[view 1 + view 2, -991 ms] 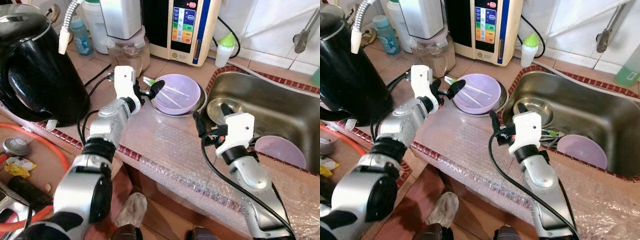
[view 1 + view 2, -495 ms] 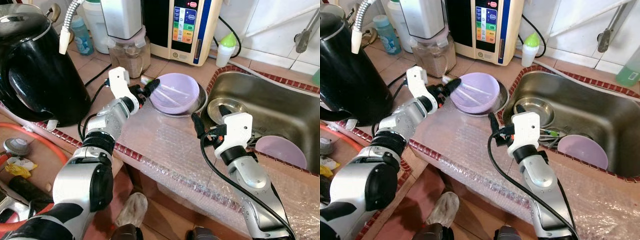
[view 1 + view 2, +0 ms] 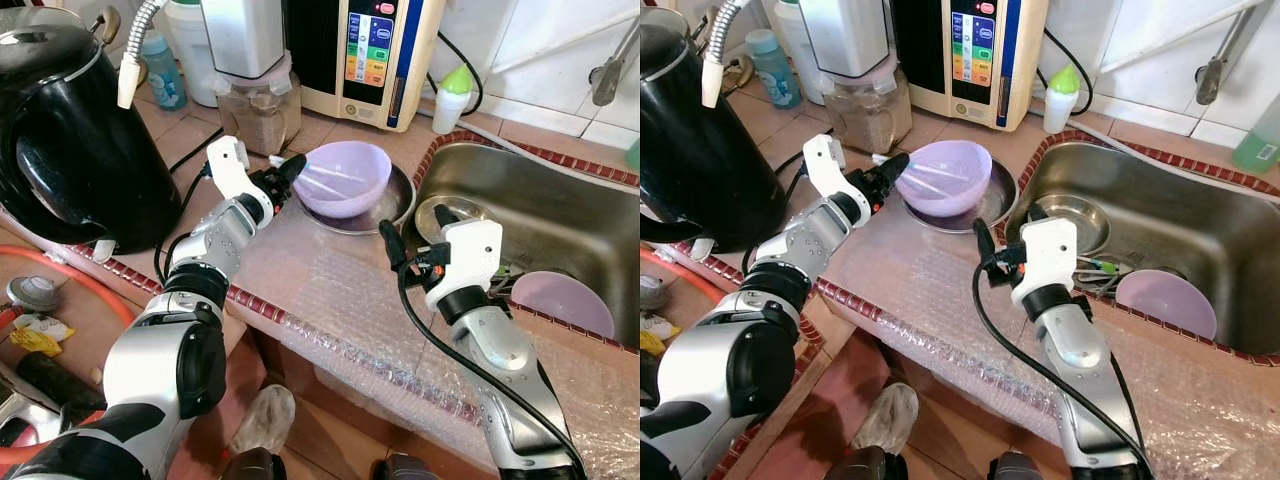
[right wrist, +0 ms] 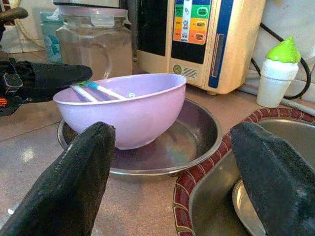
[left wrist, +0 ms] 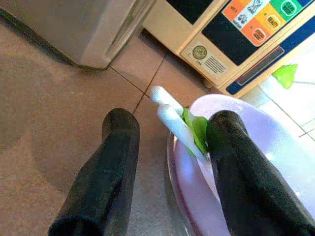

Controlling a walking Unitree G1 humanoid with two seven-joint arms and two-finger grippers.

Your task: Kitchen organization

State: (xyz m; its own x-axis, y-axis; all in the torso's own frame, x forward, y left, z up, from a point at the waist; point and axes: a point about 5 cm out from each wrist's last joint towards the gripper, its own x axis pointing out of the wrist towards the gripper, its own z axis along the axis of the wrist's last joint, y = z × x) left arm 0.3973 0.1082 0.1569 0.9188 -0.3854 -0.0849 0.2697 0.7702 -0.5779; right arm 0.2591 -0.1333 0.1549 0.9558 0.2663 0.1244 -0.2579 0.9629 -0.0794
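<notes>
A purple bowl (image 3: 343,180) rests tipped in a steel plate (image 3: 392,205) on the counter. White and green utensils (image 5: 179,128) lie across its rim. My left gripper (image 3: 288,172) straddles that rim, open: one finger (image 5: 236,162) is inside the bowl on the utensils, and the other finger (image 5: 115,157) stays outside, a gap away from the wall. My right gripper (image 3: 412,228) hovers open at the sink's left edge. It points at the bowl (image 4: 125,110) and holds nothing.
A steel sink (image 3: 570,195) on the right holds a second purple bowl (image 3: 560,300) and a small steel dish (image 3: 432,222). A black kettle (image 3: 70,140), a glass jar (image 3: 255,100), a water machine (image 3: 375,50) and a green-capped bottle (image 3: 452,95) line the back. Bubble wrap (image 3: 330,290) covers the counter front.
The purple bowl has been pulled left and tipped up from lying flat in the plate, along with my left gripper. The right gripper has edged slightly left.
</notes>
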